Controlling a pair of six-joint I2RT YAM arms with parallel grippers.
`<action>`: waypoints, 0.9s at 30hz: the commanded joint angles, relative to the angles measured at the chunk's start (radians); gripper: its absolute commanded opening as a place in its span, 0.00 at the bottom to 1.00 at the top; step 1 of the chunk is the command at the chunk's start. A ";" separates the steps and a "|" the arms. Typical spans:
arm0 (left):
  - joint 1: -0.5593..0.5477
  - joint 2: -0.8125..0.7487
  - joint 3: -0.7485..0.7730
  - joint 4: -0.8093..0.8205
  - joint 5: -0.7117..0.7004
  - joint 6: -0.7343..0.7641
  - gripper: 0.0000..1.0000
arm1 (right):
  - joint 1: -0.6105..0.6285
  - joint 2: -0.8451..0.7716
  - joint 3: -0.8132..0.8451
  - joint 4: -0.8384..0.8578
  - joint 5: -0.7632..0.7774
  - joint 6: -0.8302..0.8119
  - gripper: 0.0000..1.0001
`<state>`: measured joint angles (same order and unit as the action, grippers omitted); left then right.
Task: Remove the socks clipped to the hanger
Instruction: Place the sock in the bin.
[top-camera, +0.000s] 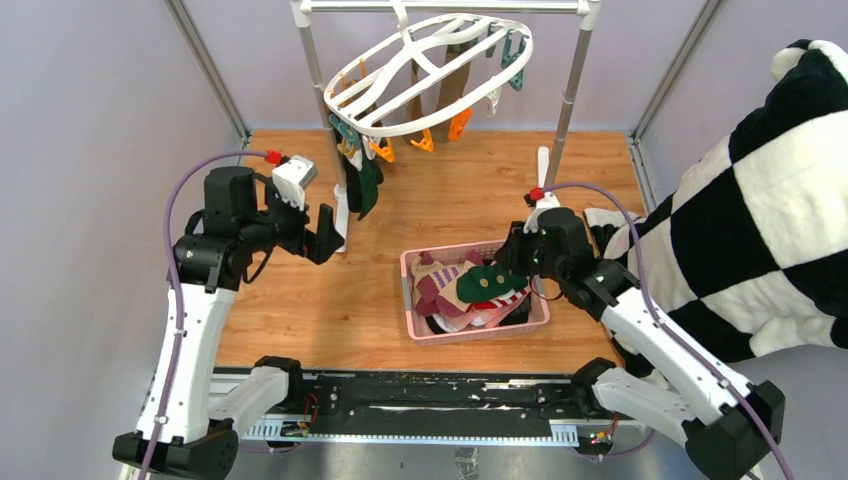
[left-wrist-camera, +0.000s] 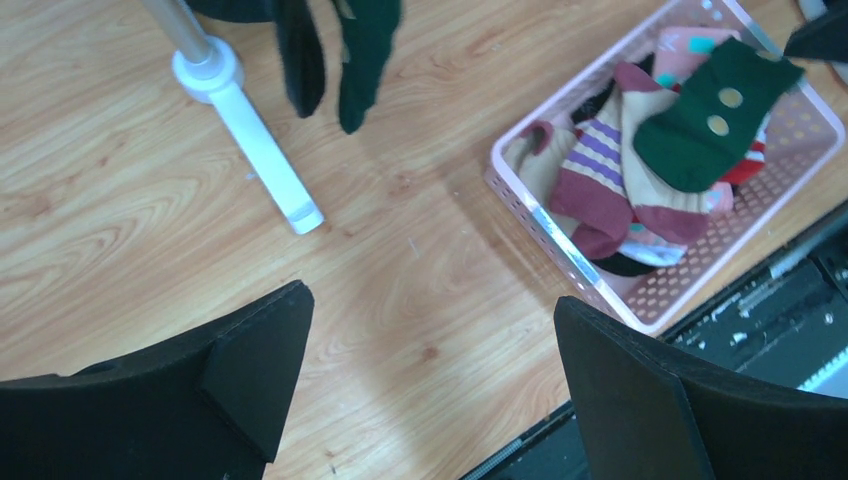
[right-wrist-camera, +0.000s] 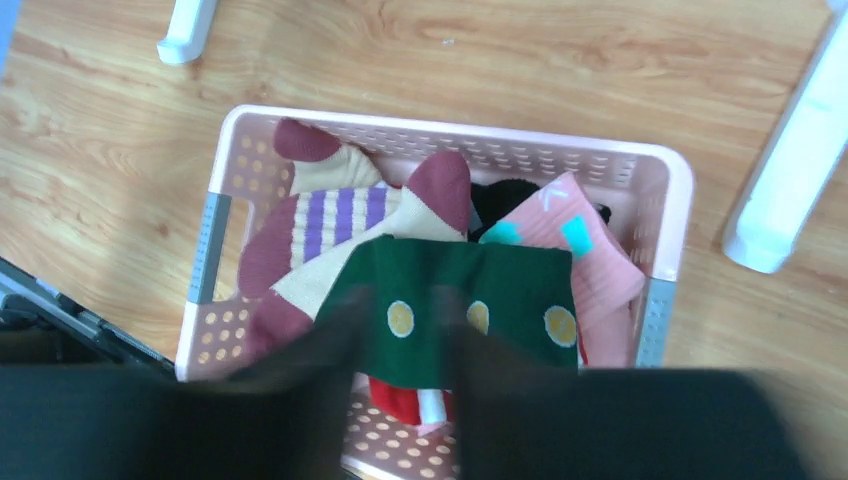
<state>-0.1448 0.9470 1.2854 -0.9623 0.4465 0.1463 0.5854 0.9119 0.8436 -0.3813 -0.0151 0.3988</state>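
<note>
Top external view has the hanger hooked on the pole rack at the back of the table, tilted, with most of its orange and teal clips bare. Socks hang from it in two places: a dark pair off the low left end, just beside the rack's left post, and some brown ones under the far side (how many I cannot tell). Other socks lie heaped in the pink basket, a green dotted sock on top.

The left gripper hovers near the dark pair with its jaws spread wide, holding nothing. The right gripper hangs over the basket. Its fingers are blurred but look parted, and the green sock seems to lie loose beneath them.

These socks should be light and limp, with enough texture to grip. I would pinch the dark pair high, close under its clip, and pull down steadily. A grab at the toe would likely stretch the knit and swing the light hanger.
</note>
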 joint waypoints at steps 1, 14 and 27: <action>0.114 0.034 0.007 0.029 0.066 0.011 1.00 | -0.044 0.079 -0.108 0.065 -0.099 0.090 0.09; 0.308 0.126 0.009 0.029 0.199 -0.011 1.00 | -0.055 0.267 -0.364 0.370 0.169 0.149 0.19; 0.369 0.114 0.016 0.030 0.270 0.008 1.00 | 0.173 -0.030 -0.304 0.303 0.517 0.173 0.45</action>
<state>0.2070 1.0702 1.2854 -0.9432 0.6674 0.1463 0.6102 1.0340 0.4992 0.0418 0.2577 0.6273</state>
